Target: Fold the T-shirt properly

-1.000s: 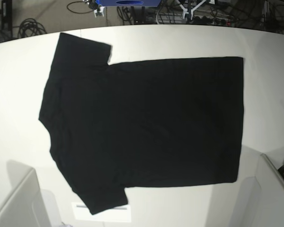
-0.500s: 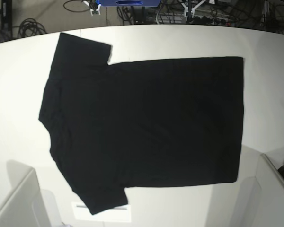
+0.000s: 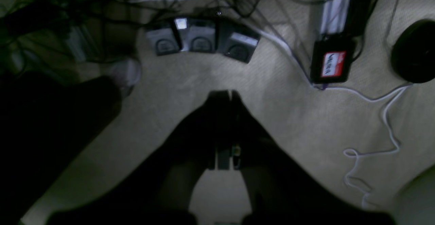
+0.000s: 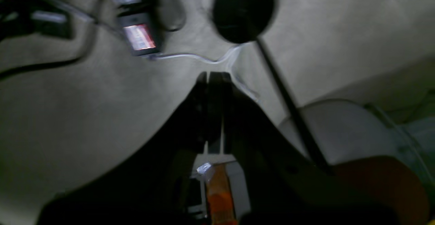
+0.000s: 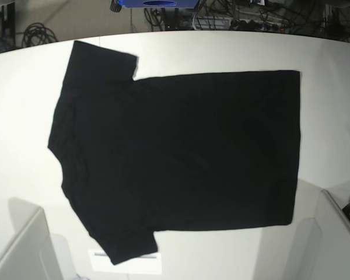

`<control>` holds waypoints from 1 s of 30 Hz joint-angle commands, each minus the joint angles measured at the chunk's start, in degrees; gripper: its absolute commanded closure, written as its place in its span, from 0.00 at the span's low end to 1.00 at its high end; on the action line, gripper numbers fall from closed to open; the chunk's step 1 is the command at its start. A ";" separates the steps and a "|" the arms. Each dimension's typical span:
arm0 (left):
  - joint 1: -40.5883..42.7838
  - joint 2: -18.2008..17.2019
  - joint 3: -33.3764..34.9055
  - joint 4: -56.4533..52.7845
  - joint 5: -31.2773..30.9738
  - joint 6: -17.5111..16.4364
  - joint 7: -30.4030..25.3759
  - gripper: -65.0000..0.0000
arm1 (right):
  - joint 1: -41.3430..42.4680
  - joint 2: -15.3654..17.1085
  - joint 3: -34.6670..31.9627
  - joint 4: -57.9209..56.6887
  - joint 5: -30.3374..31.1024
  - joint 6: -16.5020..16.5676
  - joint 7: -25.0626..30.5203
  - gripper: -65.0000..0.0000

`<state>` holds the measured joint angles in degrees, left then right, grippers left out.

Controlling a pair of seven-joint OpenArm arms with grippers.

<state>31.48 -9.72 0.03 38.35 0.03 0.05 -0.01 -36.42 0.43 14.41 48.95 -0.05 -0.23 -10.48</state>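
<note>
The black T-shirt [image 5: 181, 151] lies spread flat on the white table [image 5: 221, 52], plain side up. Its collar and sleeves are at the left and its hem at the right. No print shows. My left gripper [image 3: 225, 97] is shut and empty in the left wrist view, hanging over the carpeted floor away from the shirt. My right gripper [image 4: 214, 77] is shut and empty in the right wrist view, also over the floor. Neither gripper shows in the base view.
Pale arm housings stand at the table's front corners, at the left [image 5: 20, 251] and the right [image 5: 332, 239]. A white label [image 5: 128, 261] lies under the near sleeve. On the floor are foot pedals [image 3: 200, 41], a red-labelled box [image 3: 329, 63], cables [image 3: 380, 130] and a round black base [image 4: 243, 11].
The T-shirt has not moved. Only my two grippers, which showed beyond the table's far edge, have moved out of the base view.
</note>
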 commanded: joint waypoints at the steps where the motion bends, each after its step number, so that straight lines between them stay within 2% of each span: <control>1: 2.67 -1.14 -0.16 2.40 -0.16 0.25 -0.47 1.00 | -2.48 -0.12 0.84 2.52 0.19 -0.17 0.06 1.00; 3: 6.80 -2.28 -0.16 8.11 -3.24 0.25 -0.47 1.00 | -5.64 -0.29 3.65 7.62 0.19 -0.17 0.06 1.00; 10: 21.57 -11.52 -0.08 28.77 -27.33 0.25 -0.65 1.00 | -12.32 -5.48 14.99 26.96 0.19 -0.08 0.06 1.00; 14: 27.72 -15.65 -0.16 40.03 -37.18 0.25 -1.70 1.00 | -12.76 -6.54 19.48 36.81 0.19 -0.08 0.06 1.00; 21: 37.04 -16.44 -0.16 54.71 -37.70 0.25 -11.20 1.00 | -10.83 -7.68 24.13 51.14 0.63 -0.08 -0.03 1.00; 26: 39.86 -16.26 -4.65 61.21 -37.70 0.17 -19.81 1.00 | -7.84 -7.42 23.52 58.35 8.45 0.01 -0.11 1.00; 28: 39.86 -16.26 -6.76 63.94 -37.70 0.17 -20.87 1.00 | -5.64 -7.33 23.43 60.19 10.91 0.10 -2.05 1.00; 30: 39.86 -16.09 -9.40 67.37 -38.14 0.17 -20.87 1.00 | -2.39 -7.24 23.70 61.51 12.49 2.47 -5.83 1.00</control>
<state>70.22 -25.76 -9.28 105.14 -38.00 0.56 -19.33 -38.28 -7.29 37.71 109.30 12.14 2.15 -18.11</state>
